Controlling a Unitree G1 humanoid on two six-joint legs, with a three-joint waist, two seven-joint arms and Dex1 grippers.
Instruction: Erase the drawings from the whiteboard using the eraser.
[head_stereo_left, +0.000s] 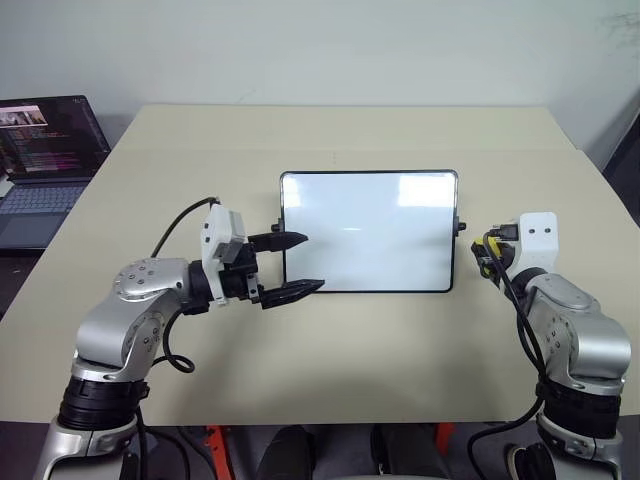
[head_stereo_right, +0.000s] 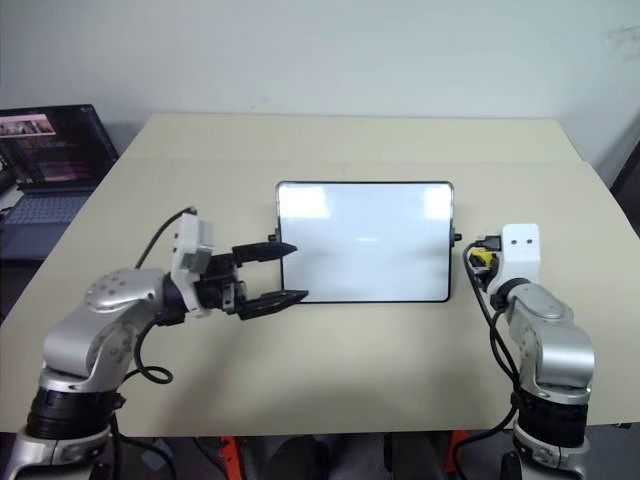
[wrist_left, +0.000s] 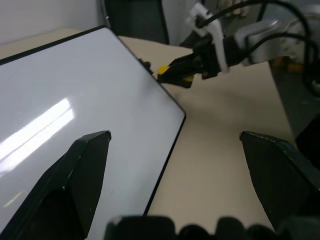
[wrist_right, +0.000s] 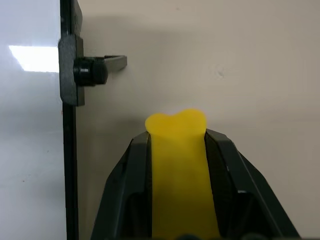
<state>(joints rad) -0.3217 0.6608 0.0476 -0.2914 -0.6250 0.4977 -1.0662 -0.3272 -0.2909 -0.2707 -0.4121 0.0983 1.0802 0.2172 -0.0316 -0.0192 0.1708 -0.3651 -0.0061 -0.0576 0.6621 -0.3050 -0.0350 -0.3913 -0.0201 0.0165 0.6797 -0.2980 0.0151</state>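
Black fingers of the right gripper (wrist_right: 177, 175) clamp a small yellow eraser (wrist_right: 177, 165) beside the glossy black-framed whiteboard (head_stereo_left: 368, 232), apparently wiped clean; left gripper (head_stereo_left: 290, 265) gapes open at its edge, likely to steady it.

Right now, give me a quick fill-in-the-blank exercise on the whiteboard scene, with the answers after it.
1. The right gripper is shut on the ____ eraser.
2. The left gripper hangs with its jaws ____ at the whiteboard's left edge.
3. At the far left, beside the table, stands an open ____.
4. The whiteboard's surface shows ____ drawings.

Missing words: yellow; open; laptop; no
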